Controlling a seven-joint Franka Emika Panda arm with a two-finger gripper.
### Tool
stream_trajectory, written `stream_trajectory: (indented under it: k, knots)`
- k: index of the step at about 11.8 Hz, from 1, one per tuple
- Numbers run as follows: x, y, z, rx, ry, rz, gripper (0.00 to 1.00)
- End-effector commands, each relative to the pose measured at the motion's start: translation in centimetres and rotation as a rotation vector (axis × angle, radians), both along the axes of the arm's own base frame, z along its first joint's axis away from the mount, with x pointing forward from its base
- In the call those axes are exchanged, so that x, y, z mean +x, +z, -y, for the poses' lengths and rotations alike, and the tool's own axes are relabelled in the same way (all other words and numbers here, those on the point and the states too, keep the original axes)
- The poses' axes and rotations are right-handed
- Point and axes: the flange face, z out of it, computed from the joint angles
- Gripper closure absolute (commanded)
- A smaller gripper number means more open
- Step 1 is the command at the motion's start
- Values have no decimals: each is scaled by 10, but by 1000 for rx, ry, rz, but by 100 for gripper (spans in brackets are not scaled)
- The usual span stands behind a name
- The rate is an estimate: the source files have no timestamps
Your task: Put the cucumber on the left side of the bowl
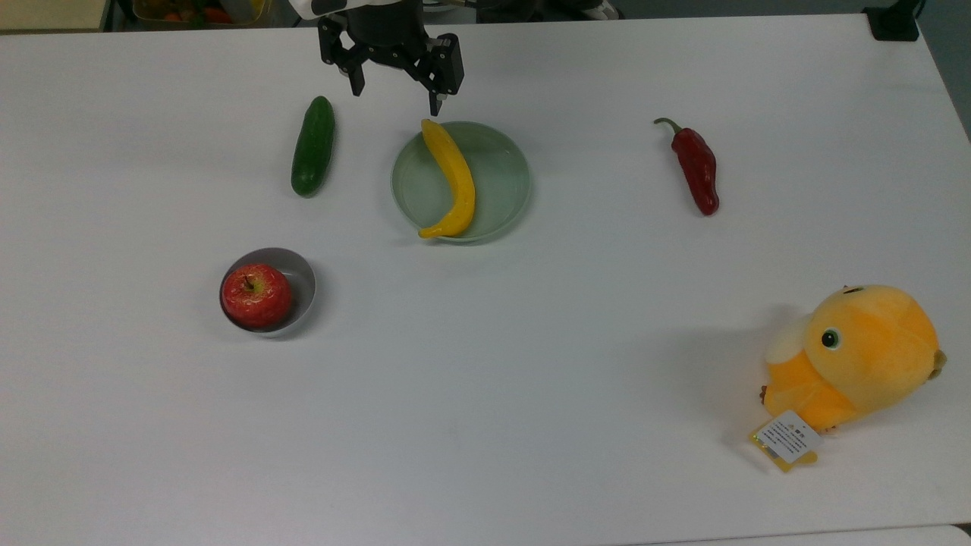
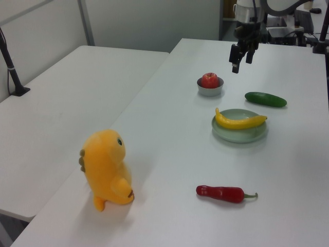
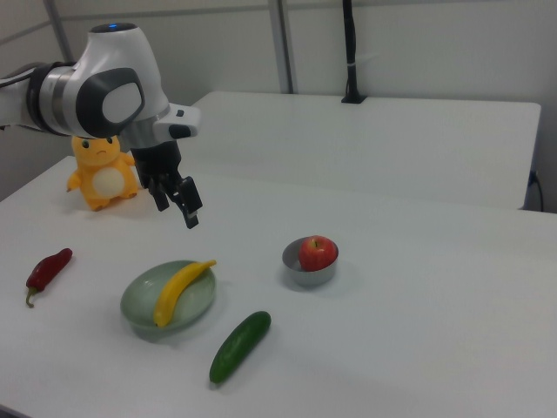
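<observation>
The dark green cucumber (image 1: 312, 145) (image 2: 265, 99) (image 3: 239, 347) lies flat on the white table, at the top view's left of a pale green dish. The small grey bowl (image 1: 306, 278) (image 2: 211, 91) (image 3: 294, 275) holds a red apple (image 1: 256, 295) and stands apart from the cucumber, nearer the top view's bottom left. My gripper (image 1: 397, 95) (image 2: 240, 63) (image 3: 177, 212) hangs open and empty above the table, between the cucumber's far end and the dish's far rim in the top view.
The pale green dish (image 1: 501, 182) carries a yellow banana (image 1: 453, 178). A red chili pepper (image 1: 698, 167) lies at the top view's right. An orange plush toy (image 1: 853, 356) sits at the top view's lower right. A second white table (image 2: 77, 87) adjoins.
</observation>
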Motion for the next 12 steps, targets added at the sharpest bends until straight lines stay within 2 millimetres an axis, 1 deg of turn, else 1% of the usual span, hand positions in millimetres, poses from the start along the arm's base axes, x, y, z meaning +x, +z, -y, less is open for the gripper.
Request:
stream_trajectory:
  k: [1, 3, 7, 11, 12]
  knots:
    - [-6, -4, 3, 1, 118, -32, 0]
    - [-6, -3, 9, 0, 109, -26, 0]
    - [-6, -4, 4, 1, 110, -29, 0]
    - [-7, -6, 3, 1, 108, -34, 0]
    - [-7, -6, -1, 3, 112, -32, 0]
